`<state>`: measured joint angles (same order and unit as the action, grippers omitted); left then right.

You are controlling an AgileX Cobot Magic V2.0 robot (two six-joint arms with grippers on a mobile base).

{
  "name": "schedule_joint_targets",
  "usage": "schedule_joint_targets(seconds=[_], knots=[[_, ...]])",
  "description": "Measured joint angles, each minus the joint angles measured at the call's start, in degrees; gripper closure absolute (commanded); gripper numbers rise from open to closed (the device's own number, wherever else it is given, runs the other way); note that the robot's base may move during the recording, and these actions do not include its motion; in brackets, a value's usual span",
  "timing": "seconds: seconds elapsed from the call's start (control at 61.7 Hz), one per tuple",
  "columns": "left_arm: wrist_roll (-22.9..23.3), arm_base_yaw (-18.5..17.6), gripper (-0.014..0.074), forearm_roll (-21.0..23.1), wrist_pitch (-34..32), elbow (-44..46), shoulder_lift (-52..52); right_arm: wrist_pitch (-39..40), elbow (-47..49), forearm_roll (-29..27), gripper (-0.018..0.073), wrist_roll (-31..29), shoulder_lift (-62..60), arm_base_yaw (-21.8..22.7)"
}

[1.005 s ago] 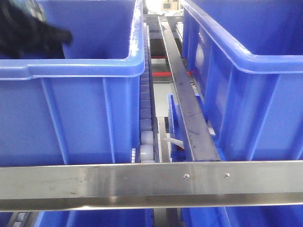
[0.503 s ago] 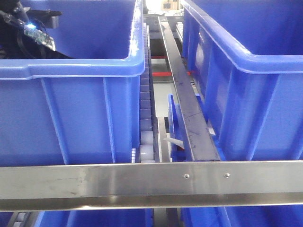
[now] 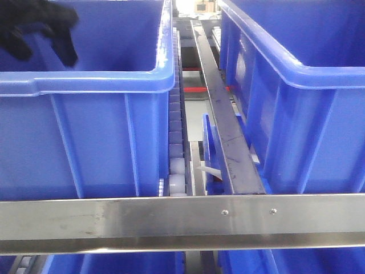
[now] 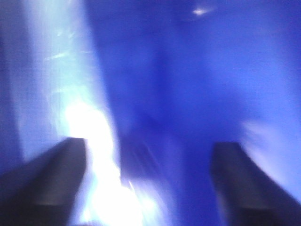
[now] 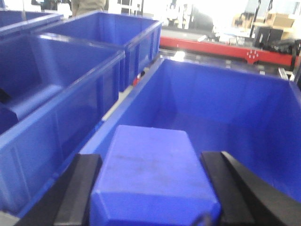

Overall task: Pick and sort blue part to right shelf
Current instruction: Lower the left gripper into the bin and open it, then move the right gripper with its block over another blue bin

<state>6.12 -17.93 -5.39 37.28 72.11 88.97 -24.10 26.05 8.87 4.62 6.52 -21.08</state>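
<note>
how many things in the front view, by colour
blue crates: 2, the left crate and the right crate
grey steel rails: 2, the front rail and the divider rail
white roller track: 1
black arm: 1, the left hand over the left crate
total: 6

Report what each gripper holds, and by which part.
Right gripper: a blue rectangular plastic block sits between its fingers, apparently gripped by its two sides. Left gripper: open, nothing between its fingers.

We see both blue crates (image 3: pixel 102 131) (image 3: pixel 296 114) open on top; the steel rail (image 3: pixel 182 220) bars the front below them.
</note>
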Motion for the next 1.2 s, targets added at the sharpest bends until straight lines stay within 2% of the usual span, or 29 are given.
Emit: schedule_joint_targets(seconds=[0.195,0.422,0.6,0.795,0.859,0.973,1.07,1.2], knots=[[0.0,-0.77,0.0339,0.27,-3.07,-13.69,-15.21,-1.91,0.0,0.0,0.037,0.0,0.0,0.0],[0.0,-0.77,0.0472,-0.07,-3.91,-23.74,-34.72,-2.04,0.0,-2.66,0.037,0.0,2.97,0.0],[0.0,-0.77,0.0471,-0.79,-3.89,-28.08,-49.6,-2.04,0.91,-6.09,0.037,0.0,13.2,0.0],[0.17,-0.77,0.0471,-1.28,-2.01,-30.68,-61.24,-2.04,7.67,-6.94,0.037,2.27,27.75,0.0],[1.57,-0.77,0.0471,-2.4,-1.0,-31.66,-64.57,-2.04,10.77,-7.0,0.037,3.26,32.96,0.0],[6.71,-0.77,0.0471,-7.32,1.26,-33.46,-69.82,-3.36,17.22,-7.1,0.037,3.71,40.81,0.35],[9.18,-0.77,0.0471,-10.86,4.5,-34.18,-73.4,-5.68,22.17,-7.35,0.037,3.71,47.05,2.79],[10.02,-0.77,0.0471,-11.77,7.49,-34.38,-77.26,-7.59,27.58,-7.35,0.037,3.76,54.27,9.81]])
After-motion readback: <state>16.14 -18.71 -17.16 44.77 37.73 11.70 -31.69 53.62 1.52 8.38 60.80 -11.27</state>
